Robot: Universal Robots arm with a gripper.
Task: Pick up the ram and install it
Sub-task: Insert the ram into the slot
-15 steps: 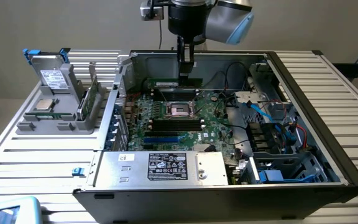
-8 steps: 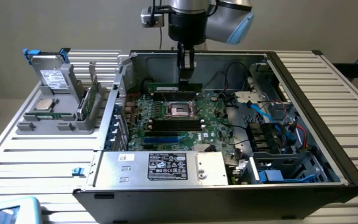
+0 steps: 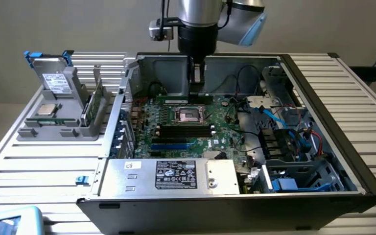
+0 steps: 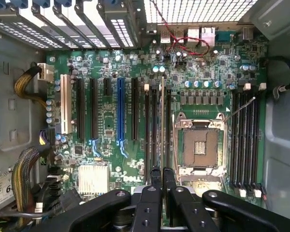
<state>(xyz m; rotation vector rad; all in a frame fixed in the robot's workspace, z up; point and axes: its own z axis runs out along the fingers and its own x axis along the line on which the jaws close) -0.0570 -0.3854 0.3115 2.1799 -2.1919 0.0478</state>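
- Fingers [image 4: 158, 180] are nearly closed, pinching the ram [image 4: 162, 125] by its top edge. Seen edge-on from the wrist, it hangs over the memory slots [image 4: 149, 130] beside the open processor socket [image 4: 200, 147]. So narrow a pinch could let the stick pivot or slide once it is pressed.
- In the upper middle of the exterior view the ram reads as a green strip held above the board, only appearing in line with the slots on the far side of the socket. It has not entered a slot yet. If it is off the slot line or tilted, pressure would likely jam it on a slot wall.
- Slot latches are too small to judge; closed ones would block seating.
- Exposed socket contacts lie just beside the slots, so a sideways slip could damage them.
- Farther off, loose cables [image 3: 271, 113] toward the exterior view's right could snag the arm [image 3: 201, 14].
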